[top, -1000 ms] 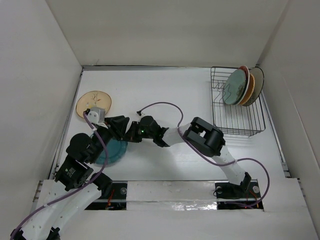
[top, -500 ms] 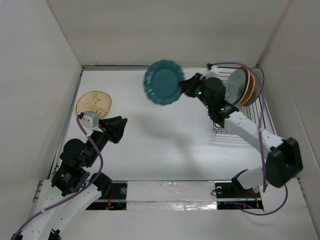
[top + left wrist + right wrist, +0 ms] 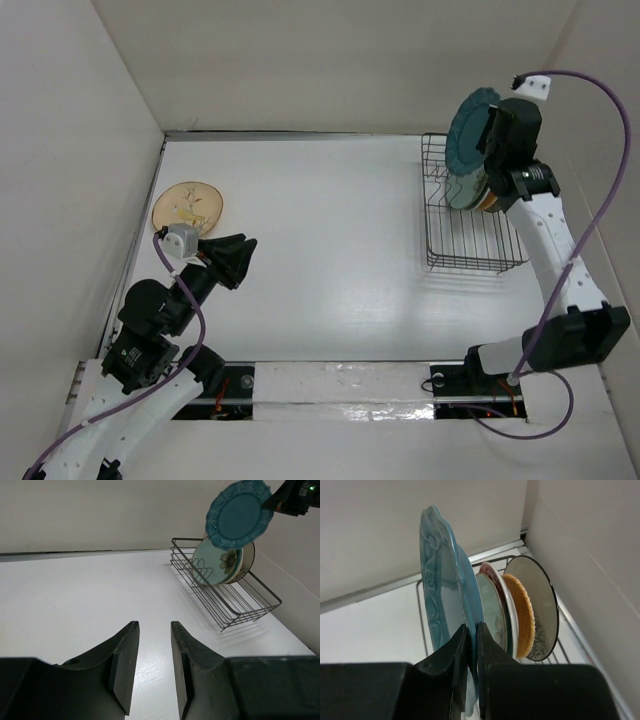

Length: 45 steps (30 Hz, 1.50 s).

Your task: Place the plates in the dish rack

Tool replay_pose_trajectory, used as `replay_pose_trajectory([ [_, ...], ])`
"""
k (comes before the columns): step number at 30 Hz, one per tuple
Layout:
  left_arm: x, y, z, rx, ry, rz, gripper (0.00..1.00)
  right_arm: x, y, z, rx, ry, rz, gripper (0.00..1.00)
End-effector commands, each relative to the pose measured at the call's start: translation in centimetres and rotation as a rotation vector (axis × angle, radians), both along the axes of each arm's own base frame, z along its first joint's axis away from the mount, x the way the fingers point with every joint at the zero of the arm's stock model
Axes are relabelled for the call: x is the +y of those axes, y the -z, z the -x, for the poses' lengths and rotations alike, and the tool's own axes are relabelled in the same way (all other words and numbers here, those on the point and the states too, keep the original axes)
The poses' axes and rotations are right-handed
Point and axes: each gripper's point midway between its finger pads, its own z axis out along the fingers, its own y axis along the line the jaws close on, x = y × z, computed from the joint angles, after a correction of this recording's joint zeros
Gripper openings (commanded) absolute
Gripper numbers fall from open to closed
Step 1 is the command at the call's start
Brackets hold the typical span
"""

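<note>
Plates are standing on edge in the dish rack (image 3: 477, 268) at the upper right of the top view, four of them packed together at its upper end. The right wrist view is showing them in order: pale green plate (image 3: 492, 612) nearest the lens, then the rim of the red plate (image 3: 493, 575), the orange plate (image 3: 522, 615), and the white plate with a dark rim (image 3: 540, 605) nearest the corner wall.

The right hand (image 3: 487, 135) is clenching the teal blue plate (image 3: 468, 130) by its rim, its two fingers pinching the edge from both faces. The plate is hanging upright in the air above the upper end of the rack, just beside the pale green plate and parallel to it, not touching the wires.

The left hand (image 3: 245, 252) is sitting at the lower left of the top view, released and empty, its fingers standing apart above the white worktop (image 3: 330, 230) and pointing toward the rack.

The tan floral plate (image 3: 187, 207) is lying flat on the worktop at the left of the frame, just above the left hand and well apart from the rack.
</note>
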Motion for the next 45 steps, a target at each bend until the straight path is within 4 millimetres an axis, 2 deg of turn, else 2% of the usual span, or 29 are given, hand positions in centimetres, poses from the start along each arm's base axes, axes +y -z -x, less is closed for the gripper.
replay_pose_trajectory([
  [1,-0.1,-1.0,0.0,-0.046,0.01,0.022,0.29,0.2,-3.5,-2.8,-0.041,-0.03,0.074,0.0],
  [3,0.0,-1.0,0.0,-0.044,0.0,0.023,0.29,-0.8,-3.7,-3.5,-0.006,0.003,0.121,0.0],
  [5,0.1,-1.1,0.1,-0.047,-0.001,0.025,0.29,-1.5,-2.6,-4.5,0.03,0.031,0.13,0.0],
  [7,0.1,-1.1,0.0,-0.047,-0.001,0.025,0.29,-1.9,-2.7,-4.9,0.032,0.033,0.128,0.0],
  [17,-0.1,-0.7,-0.3,-0.034,-0.003,0.015,0.29,-3.5,0.5,-5.6,0.124,0.094,0.19,0.0],
  [21,-0.2,-0.6,-0.4,-0.028,-0.003,0.012,0.29,-4.3,-0.2,-5.2,0.1,0.129,0.188,0.0],
  [25,-0.2,-0.6,-0.4,-0.028,-0.001,0.01,0.29,-4.1,-0.3,-5.3,0.096,0.115,0.186,0.0],
  [38,-0.1,-0.4,-0.6,-0.024,-0.012,0.007,0.29,-4.8,6.1,-7.6,0.236,0.139,0.222,0.0],
  [42,-0.1,-0.5,-0.7,-0.023,-0.016,0.009,0.29,-3.6,8.0,-8.4,0.264,0.085,0.207,0.0],
  [45,-0.1,-0.3,-0.7,-0.02,-0.017,0.005,0.29,-3.4,9.2,-8.6,0.289,0.078,0.199,0.0],
])
